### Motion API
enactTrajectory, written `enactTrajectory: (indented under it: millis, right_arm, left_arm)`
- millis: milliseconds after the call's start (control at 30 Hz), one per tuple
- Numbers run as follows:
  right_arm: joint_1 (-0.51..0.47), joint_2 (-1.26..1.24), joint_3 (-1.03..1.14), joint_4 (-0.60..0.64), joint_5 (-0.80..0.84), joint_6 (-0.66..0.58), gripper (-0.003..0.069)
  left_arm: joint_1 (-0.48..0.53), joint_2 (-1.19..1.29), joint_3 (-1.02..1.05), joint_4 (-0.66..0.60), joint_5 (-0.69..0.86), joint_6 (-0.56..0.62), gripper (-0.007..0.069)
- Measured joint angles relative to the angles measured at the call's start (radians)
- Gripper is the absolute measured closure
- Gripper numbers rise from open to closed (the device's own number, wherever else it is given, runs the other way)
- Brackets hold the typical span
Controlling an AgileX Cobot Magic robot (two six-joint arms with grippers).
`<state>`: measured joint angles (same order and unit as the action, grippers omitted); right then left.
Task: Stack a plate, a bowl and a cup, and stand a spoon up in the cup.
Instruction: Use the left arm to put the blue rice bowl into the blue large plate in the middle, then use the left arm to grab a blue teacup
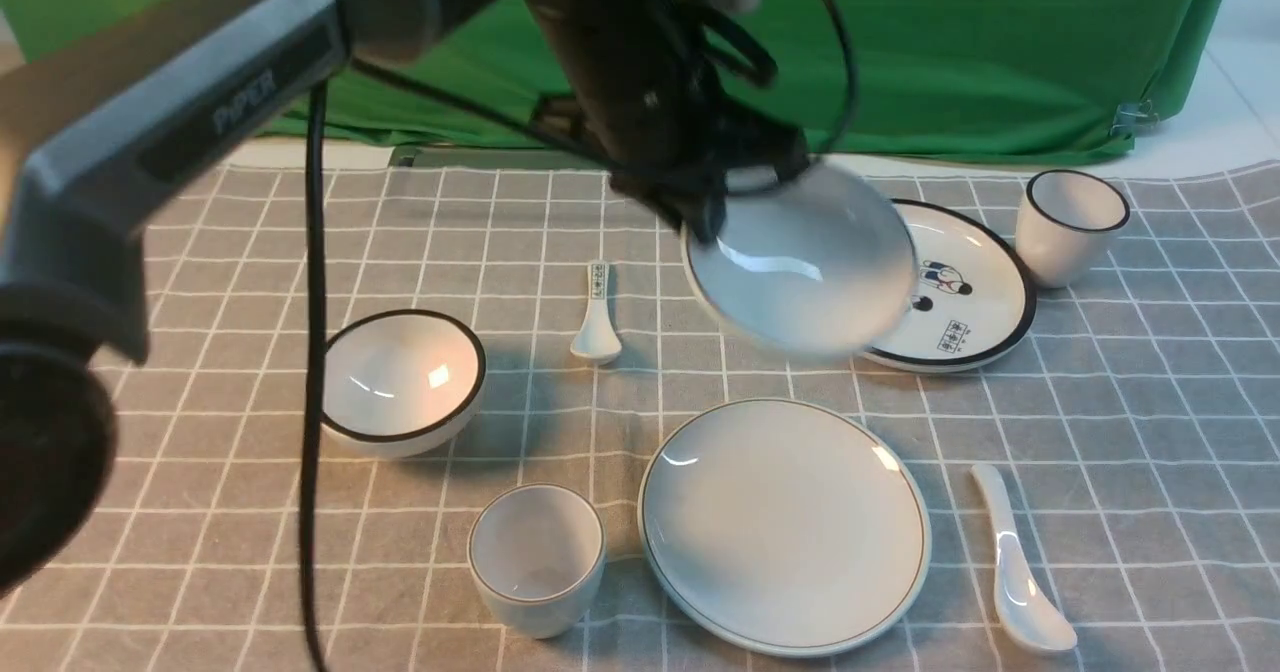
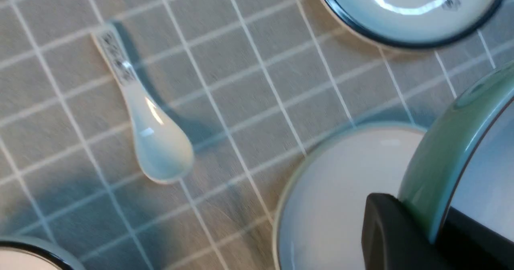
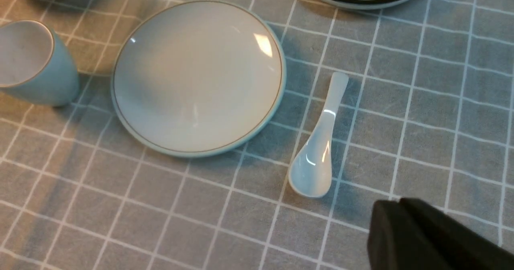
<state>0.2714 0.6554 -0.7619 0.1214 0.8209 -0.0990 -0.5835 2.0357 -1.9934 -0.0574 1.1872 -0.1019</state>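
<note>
Nr plain plate (image 1: 785, 527): cartoon plate (image 1: 950, 287), partly hidden bhnd raised bowl (image 1: 805, 262).

A grey cloth (image 1: 1150, 402) with a grid of pale lines covers the desk, its far edge wavy. Behind it hangs or stands a green fabric screen (image 1: 980, 52), creased, with a metal clip (image 1: 1135, 117) at its lower right corner. White surface shows beyond. Light glints warmly on the cloth.

3 cameras face the tabletop (2 from wrists).
</note>
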Motion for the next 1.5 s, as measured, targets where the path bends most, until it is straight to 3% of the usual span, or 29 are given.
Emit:
enactTrajectory:
  millis: [300,567,667,900,1067,1267,1500]
  right_arm:
    - [0.0,0.0,0.0,0.003,0.001,0.0,0.0604]
    - [0.0,0.0,0.0,0.004,0.001,0.004,0.0594]
    - [0.0,0.0,0.0,0.004,0.001,0.005,0.0592]
    - [0.0,0.0,0.0,0.005,0.001,0.007,0.059]
    - [0.0,0.0,0.0,0.005,-0.013,0.007,0.059]
    - [0.0,0.0,0.0,0.006,-0.054,0.011,0.0589]
    - [0.0,0.03,-0.022,0.006,0.003,0.038,0.0589]
  left_arm:
    - [-0.036,0.026,0.336,-0.075,-0.282,0.006,0.0596]
    - [-0.036,0.044,0.355,-0.075,-0.288,0.007,0.0582]
    - [-0.036,0.059,0.355,-0.075,-0.276,0.007,0.0536]
    - [-0.036,0.033,0.319,0.007,-0.159,-0.006,0.0331]
    - [-0.036,-0.08,0.28,0.065,-0.064,-0.013,0.0279]
    - [-0.025,-0.262,0.389,0.164,0.017,-0.061,0.0369]
    - [0.06,-0.388,0.624,0.141,-0.031,-0.103,0.0506]
